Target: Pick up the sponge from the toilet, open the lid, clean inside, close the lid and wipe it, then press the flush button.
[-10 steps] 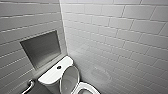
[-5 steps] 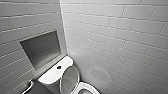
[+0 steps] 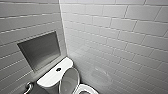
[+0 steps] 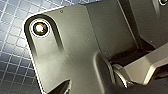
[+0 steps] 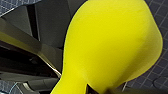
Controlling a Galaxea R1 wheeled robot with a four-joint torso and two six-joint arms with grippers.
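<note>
The white toilet (image 3: 53, 77) sits at the lower edge of the head view, in the corner of two tiled walls. Its lid (image 3: 69, 80) stands raised against the tank, and part of the oval bowl rim (image 3: 86, 88) shows below it. The dark round flush button (image 3: 58, 69) sits in the middle of the flat tank top. In the right wrist view the bright yellow sponge (image 5: 112, 42) looms large, pinched narrow at one end where my right gripper (image 5: 90, 88) is shut on it. The left wrist view holds my own dark plate over the floor.
A grey recessed niche (image 3: 40, 50) is set in the left wall above the tank. A chrome fitting (image 3: 28, 87) sits left of the tank. White wall tiles (image 3: 120, 37) close off the right side. Small blue-grey floor tiles (image 4: 12, 62) lie under both wrists.
</note>
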